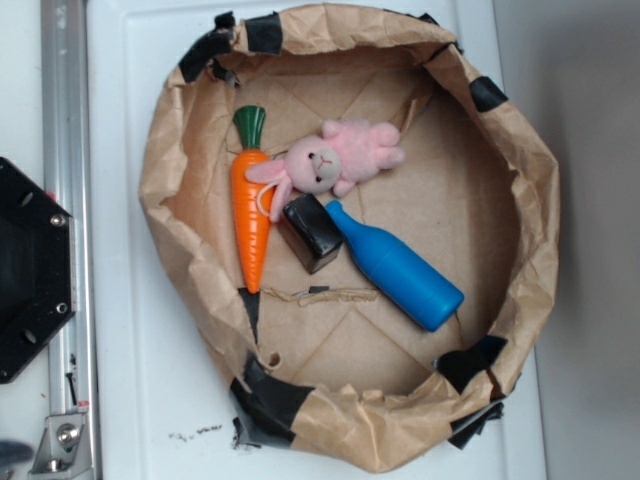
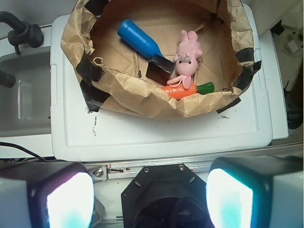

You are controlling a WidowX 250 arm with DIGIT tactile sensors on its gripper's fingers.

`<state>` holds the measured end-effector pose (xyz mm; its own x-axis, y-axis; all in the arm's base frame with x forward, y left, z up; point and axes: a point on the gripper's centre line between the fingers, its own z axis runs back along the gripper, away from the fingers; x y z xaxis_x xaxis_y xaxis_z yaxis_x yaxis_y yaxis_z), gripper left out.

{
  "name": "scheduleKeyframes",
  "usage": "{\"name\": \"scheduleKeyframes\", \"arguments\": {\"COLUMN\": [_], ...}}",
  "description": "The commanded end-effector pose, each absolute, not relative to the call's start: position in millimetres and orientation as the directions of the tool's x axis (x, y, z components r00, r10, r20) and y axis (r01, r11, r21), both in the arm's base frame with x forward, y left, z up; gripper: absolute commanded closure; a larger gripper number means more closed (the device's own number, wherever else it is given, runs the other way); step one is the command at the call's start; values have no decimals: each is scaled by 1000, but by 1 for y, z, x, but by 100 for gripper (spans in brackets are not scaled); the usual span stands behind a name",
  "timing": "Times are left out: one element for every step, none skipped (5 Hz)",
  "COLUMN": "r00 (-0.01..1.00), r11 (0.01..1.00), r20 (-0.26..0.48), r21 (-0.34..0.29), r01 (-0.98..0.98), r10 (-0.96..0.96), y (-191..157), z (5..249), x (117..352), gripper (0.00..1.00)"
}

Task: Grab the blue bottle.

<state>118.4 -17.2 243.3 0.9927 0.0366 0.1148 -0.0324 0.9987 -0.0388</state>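
Blue bottle (image 1: 400, 268) lies on its side inside brown paper nest (image 1: 525, 215), a crumpled paper ring w/ black tape patches (image 1: 487, 93) on its rim. Nest sits on white counter (image 1: 135, 370) and fills most of it. In ext view the bottle runs diagonally: narrow neck toward nest center, wide base toward the nest's lower-right wall. Neck end touches a small dark block (image 1: 312, 232), which sits between bottle and orange carrot (image 1: 252, 218). Carrot lies along the nest's left wall, green top (image 1: 249, 126) toward counter's far edge. Pink plush bunny (image 1: 335, 158) lies just above the block, touching the carrot; near the bottle neck, contact can't be told.

Wrist view: same items seen from the ext view's left side, bottle (image 2: 139, 40) at upper left of nest, bunny (image 2: 187, 57) and carrot (image 2: 183, 90) near the closer paper wall. Hand (image 2: 149, 202) is well apart from the nest, off the counter's near edge, above the black base. Two finger pads (image 2: 229, 199) show at the frame bottom, wide apart w/ nothing between them, so hand is open and empty. Bottle untouched.
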Motion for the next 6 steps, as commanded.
{"name": "scheduleKeyframes", "arguments": {"r00": [993, 949, 937, 927, 927, 862], "r11": [999, 994, 997, 992, 974, 898], "r20": [115, 310, 346, 359, 303, 269], "r21": [-39, -69, -42, -18, 10, 22], "r01": [-32, 80, 58, 127, 228, 440], "r10": [37, -55, -40, -113, -220, -429], "y": [-17, 7, 27, 26, 8, -9], "z": [243, 197, 181, 161, 139, 87], "x": [118, 168, 219, 260, 290, 311], "gripper": [0, 0, 0, 0, 0, 0]}}
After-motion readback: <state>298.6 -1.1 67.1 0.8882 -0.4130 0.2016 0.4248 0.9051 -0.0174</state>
